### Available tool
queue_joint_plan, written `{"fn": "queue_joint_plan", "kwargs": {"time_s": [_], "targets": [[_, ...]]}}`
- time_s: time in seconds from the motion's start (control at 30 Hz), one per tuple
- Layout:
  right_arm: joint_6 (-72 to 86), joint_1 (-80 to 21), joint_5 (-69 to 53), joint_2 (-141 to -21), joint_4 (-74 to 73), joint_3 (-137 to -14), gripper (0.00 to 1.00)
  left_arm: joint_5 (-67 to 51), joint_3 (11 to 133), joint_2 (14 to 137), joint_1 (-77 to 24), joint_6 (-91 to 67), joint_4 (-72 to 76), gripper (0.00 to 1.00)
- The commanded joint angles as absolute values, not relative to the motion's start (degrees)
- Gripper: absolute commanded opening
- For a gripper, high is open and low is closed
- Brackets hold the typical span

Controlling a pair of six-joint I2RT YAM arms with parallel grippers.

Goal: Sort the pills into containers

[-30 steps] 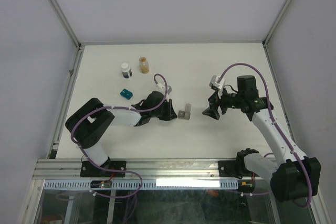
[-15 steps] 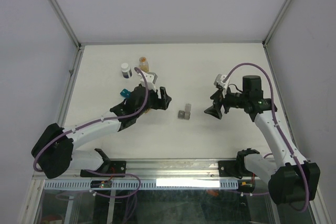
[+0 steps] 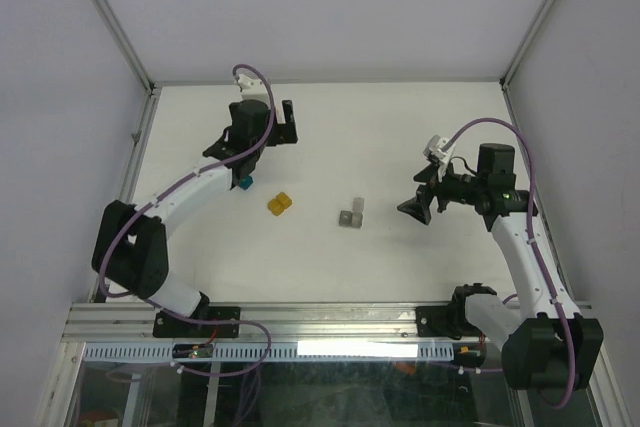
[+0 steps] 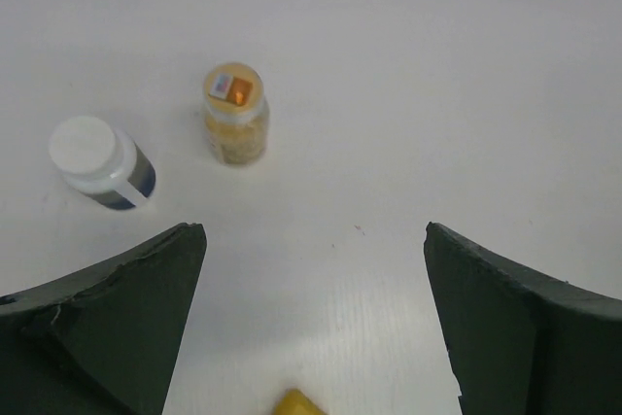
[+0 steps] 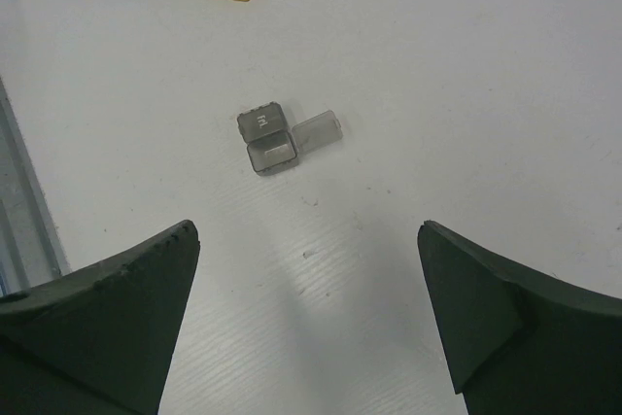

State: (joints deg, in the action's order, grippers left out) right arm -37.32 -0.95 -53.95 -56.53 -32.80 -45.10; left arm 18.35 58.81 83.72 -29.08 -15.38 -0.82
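seeing the left gripper (image 4: 313,230) hanging over the far left part of the counter (image 3: 400,137), jaws spread wide and gripping nothing. catching, in the left wrist view, two small bottles standing upright on the counter beyond its fingertips: a white-capped bottle (image 4: 97,162) with a dark lower part on the left, and an amber bottle (image 4: 234,114) with a small label on its cap just to the right, the two near each other but not touching. losing both bottles behind the left arm (image 3: 190,192) in the top view.

finding the amber-yellow container (image 3: 279,204) lying on the counter on the near side of that gripper and apart from it, only its edge peeking in at the bottom of the left wrist view. showing up in the right wrist view as two cells side by side, both looking shut.

spotting the teal container (image 3: 243,183) just beside the left arm and partly covered by it, too small to tell whether its lids are up or down.

locating the gray container (image 5: 267,140) near the middle of the counter, between the amber-yellow container and the right gripper (image 5: 306,230). reading one cell as shut, with a marking on its lid, and the other as open, its clear lid flipped out flat to the side.

seeing the right gripper hovering over the right part of the counter, jaws standing wide apart with nothing between them, pointing toward the gray container and well apart from it.
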Motion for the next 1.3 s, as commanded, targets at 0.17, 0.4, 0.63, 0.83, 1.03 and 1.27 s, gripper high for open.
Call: {"fn": "queue_joint_plan", "kwargs": {"time_s": [0.17,0.4,0.63,0.83,1.03,1.27], "targets": [[-35.87,1.62,-57.57,-56.98,-30.36,-45.84,0.99,16.17,75.88,97.2,-18.01,-11.07,-14.79,0.98],[-36.03,1.56,-57.31,-59.0,-30.66,-45.83,0.98,16.3,82.34,104.02,-12.19,-7.87,-21.6,0.97],[-36.15,1.59,-57.07,-59.74,-30.94,-45.92,0.98,14.76,88.77,111.6,-10.47,-5.89,-24.15,0.95],[-36.3,1.65,-56.96,-60.29,-30.92,-45.81,0.98,12.47,91.12,114.94,-9.98,-5.97,-24.48,0.87],[-36.42,1.66,-56.73,-60.03,-31.03,-45.7,0.98,13.37,91.86,116.53,-9.91,-5.98,-25.01,0.86],[-36.64,1.65,-57.08,-60.12,-31.11,-45.67,0.98,13.3,90.55,110.28,-9.87,-6.56,-25.14,0.87]]}}
